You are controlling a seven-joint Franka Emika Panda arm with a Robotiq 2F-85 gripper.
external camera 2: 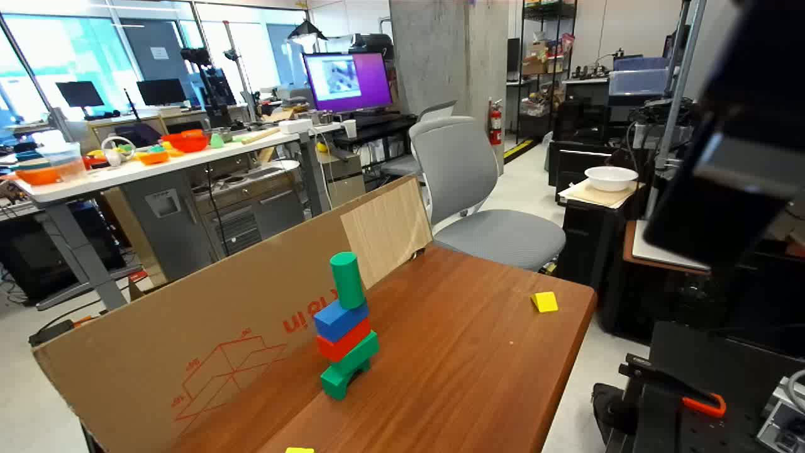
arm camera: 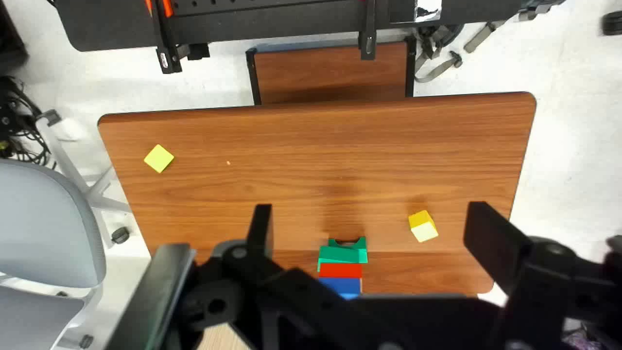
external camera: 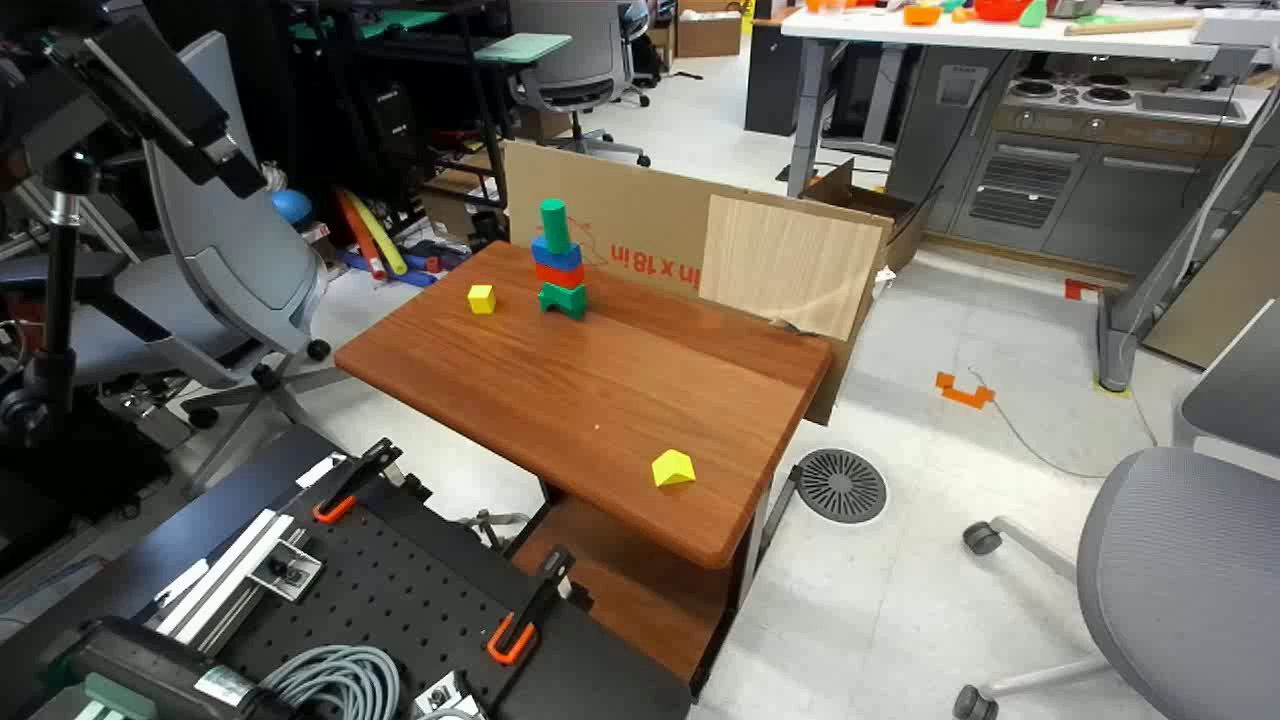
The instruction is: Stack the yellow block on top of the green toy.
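The yellow block (external camera: 482, 299) is a small cube on the brown table, beside the tower. In an exterior view only a sliver of the yellow block (external camera 2: 299, 450) shows at the bottom edge; the wrist view shows the yellow block (arm camera: 423, 226) whole. The green toy (external camera: 555, 226) is an upright green cylinder topping a tower of blue, red and green pieces; it also shows in an exterior view (external camera 2: 348, 280). In the wrist view the green toy is hidden behind my gripper. My gripper (arm camera: 371, 218) is wide open and empty, high above the table, touching nothing.
A yellow wedge-like piece (external camera: 673, 468) lies at the table's other end. A cardboard sheet (external camera 2: 239, 296) stands along one long table edge, behind the tower. A black perforated bench (external camera: 400, 560) with clamps is at the opposite side. Grey chairs (external camera 2: 503, 236) stand around.
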